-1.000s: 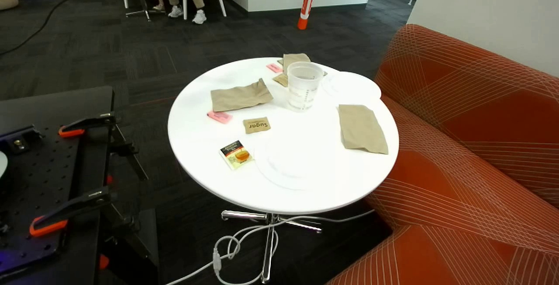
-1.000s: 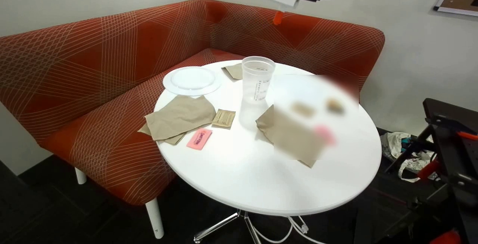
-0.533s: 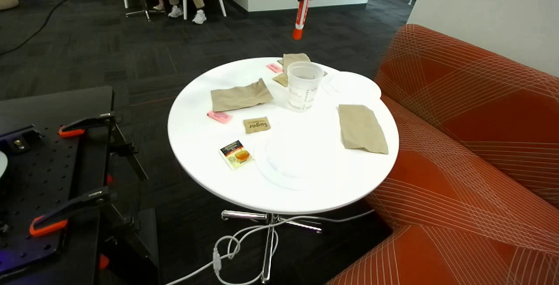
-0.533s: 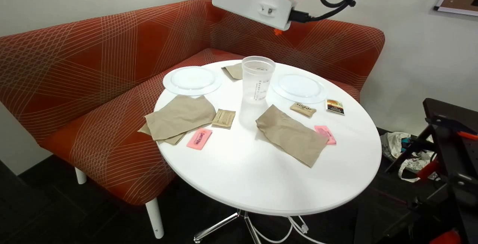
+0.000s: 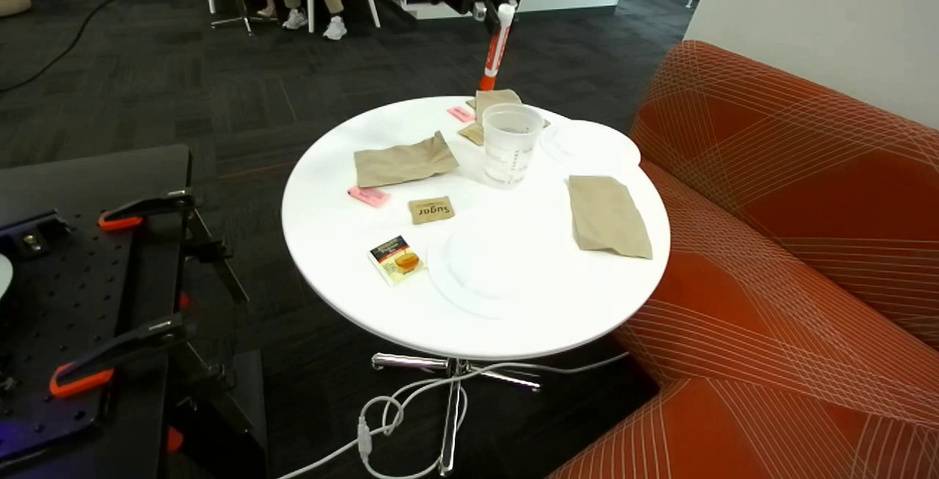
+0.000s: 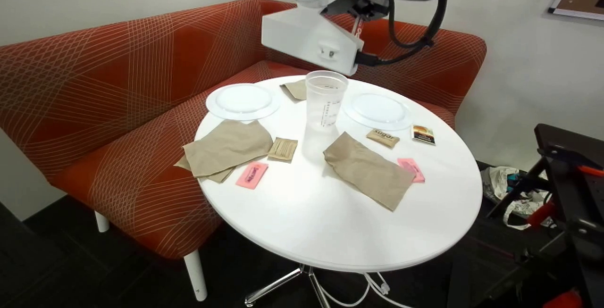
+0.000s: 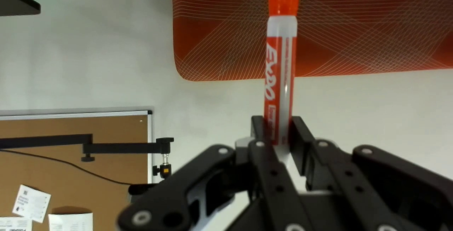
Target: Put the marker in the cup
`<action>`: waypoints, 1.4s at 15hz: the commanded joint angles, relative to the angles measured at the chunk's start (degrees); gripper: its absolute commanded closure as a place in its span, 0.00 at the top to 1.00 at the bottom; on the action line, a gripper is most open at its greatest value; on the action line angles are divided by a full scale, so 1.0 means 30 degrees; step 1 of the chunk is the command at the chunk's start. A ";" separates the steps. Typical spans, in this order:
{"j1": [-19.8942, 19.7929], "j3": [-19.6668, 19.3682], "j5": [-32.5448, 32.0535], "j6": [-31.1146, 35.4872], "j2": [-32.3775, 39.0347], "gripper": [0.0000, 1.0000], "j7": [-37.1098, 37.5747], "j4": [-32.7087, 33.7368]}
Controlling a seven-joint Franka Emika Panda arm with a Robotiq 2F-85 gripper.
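The marker is red and white with an orange-red cap. It shows in an exterior view (image 5: 497, 52), in part in an exterior view (image 6: 357, 29), and in the wrist view (image 7: 280, 68). My gripper (image 7: 279, 132) is shut on its white end, with the cap pointing down and the marker tilted. The gripper (image 5: 502, 18) is above the far side of the table in that exterior view. The clear cup (image 5: 506, 152) stands upright on the table, also in an exterior view (image 6: 324, 105). The marker is apart from the cup. A white camera housing (image 6: 309, 39) hides the marker's lower part.
The round white table (image 5: 330, 259) holds brown napkins (image 5: 609, 216), sugar and pink packets (image 5: 431, 210), a yellow-and-black packet (image 5: 396, 259) and clear plates (image 6: 243, 102). An orange couch (image 6: 141, 124) borders the table. A black cart with clamps (image 5: 158, 163) stands beside it.
The gripper has come down toward the table with the marker still in it. It has also shifted slightly left in both exterior views. The cup and the table items have not moved.
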 commanded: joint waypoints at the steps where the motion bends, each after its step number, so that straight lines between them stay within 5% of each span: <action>1: 0.0156 0.0521 0.0361 -0.0382 0.0928 0.05 0.0067 0.0385; 21: -0.0151 0.0183 -0.0457 0.0054 0.0408 0.05 -0.0023 0.0960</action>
